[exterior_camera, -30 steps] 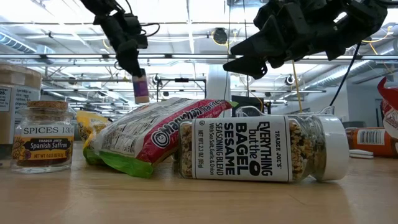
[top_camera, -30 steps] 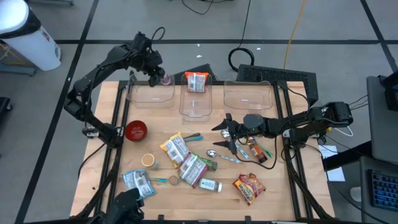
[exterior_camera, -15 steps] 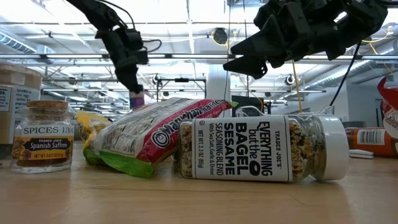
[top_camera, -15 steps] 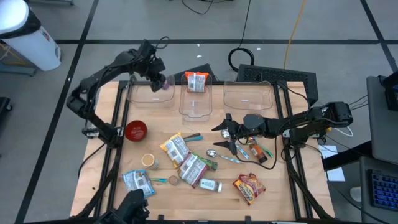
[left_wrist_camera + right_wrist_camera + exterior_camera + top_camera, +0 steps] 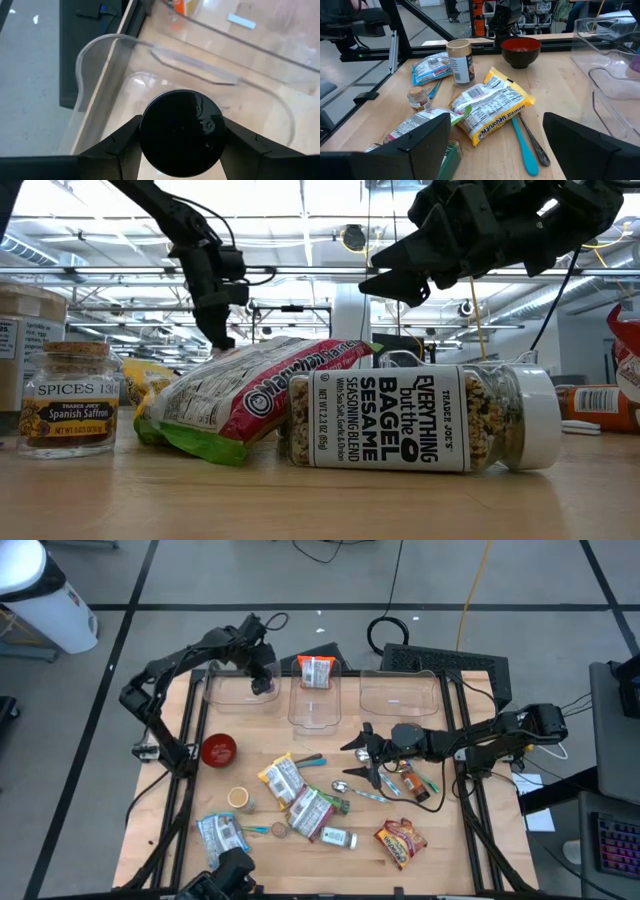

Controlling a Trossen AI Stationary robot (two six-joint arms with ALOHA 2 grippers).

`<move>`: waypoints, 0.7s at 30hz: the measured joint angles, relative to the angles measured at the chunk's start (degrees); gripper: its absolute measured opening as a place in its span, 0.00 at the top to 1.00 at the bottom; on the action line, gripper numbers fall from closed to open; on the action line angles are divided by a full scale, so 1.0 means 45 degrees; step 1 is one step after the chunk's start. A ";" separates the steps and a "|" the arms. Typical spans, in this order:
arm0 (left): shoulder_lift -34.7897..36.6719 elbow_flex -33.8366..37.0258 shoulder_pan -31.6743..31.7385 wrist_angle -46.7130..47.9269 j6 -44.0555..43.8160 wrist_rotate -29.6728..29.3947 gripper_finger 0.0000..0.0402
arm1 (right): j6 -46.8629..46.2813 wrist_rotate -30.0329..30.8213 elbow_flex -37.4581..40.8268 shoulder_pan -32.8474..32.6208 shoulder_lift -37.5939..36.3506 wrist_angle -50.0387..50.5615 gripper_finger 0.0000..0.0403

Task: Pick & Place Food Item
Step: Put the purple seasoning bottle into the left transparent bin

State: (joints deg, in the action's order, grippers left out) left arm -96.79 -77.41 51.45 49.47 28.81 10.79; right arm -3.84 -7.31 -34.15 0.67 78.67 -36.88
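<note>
While the left gripper hung inside the clear bin at the table's far left corner, it gripped a dark-capped jar. Right gripper waited mid-table, fingers spread wide, holding nothing.

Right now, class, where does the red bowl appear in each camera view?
High view: red bowl on the table's left side, left of centre.
Low view: not in it.
Left wrist view: not in it.
Right wrist view: red bowl by the far table edge.
Shared landmark: the yellow noodle packet lying near it.
</note>
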 joint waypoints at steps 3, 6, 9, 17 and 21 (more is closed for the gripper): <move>0.0000 0.0000 -0.0257 0.0062 -0.0255 0.0019 0.47 | 0.0000 0.0001 0.0000 0.0000 -0.0002 0.0047 0.23; 0.0000 0.0000 -0.0494 0.0126 -0.0503 0.0021 0.47 | 0.0000 0.0001 0.0000 0.0000 -0.0004 0.0063 0.23; 0.0000 0.0000 -0.0757 0.0112 -0.0686 -0.0112 0.47 | 0.0000 0.0000 0.0000 0.0000 0.0000 0.0063 0.23; 0.0000 0.0000 -0.0868 0.0078 -0.1257 -0.0426 0.47 | -0.0008 0.0000 0.0000 -0.0005 0.0000 0.0063 0.23; 0.0010 0.0129 -0.0872 -0.0055 -0.1334 -0.0432 0.47 | -0.0224 0.0000 0.0000 -0.0005 0.0000 0.0063 0.23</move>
State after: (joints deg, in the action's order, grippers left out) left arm -96.75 -76.83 47.53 49.23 22.81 8.84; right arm -4.85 -7.31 -34.15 0.64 78.67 -36.60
